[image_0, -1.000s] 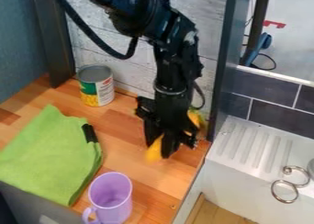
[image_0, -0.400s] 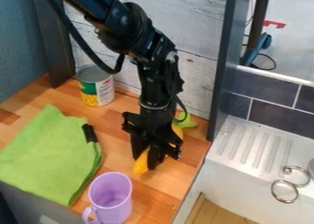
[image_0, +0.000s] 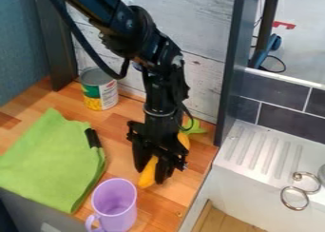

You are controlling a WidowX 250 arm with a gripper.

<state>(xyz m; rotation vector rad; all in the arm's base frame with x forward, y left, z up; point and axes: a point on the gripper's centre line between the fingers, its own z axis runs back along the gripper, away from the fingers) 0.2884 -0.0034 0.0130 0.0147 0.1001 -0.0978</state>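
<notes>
The gripper (image_0: 149, 174) hangs low over the wooden counter, right of the green cloth and above and right of the purple mug. It is shut on a yellow-orange toy (image_0: 147, 177) that lies slantwise between its fingers. The toy's rounded end sticks out at the lower left. More yellow shows behind the gripper at the upper right, beside a green leafy part (image_0: 196, 127). The toy's middle is hidden by the gripper, and whether it touches the counter is unclear.
A green cloth (image_0: 51, 162) with a black-handled item (image_0: 93, 138) lies at left. A purple mug (image_0: 115, 205) stands at the front edge, a can (image_0: 100, 89) near the back wall. A white sink (image_0: 257, 152) with metal rings (image_0: 294, 198) adjoins at right.
The gripper has moved left and toward the front, and the yellow-orange toy has moved with it. Since the middle frame, the shift is slight. The can, cloth and mug have not moved.
</notes>
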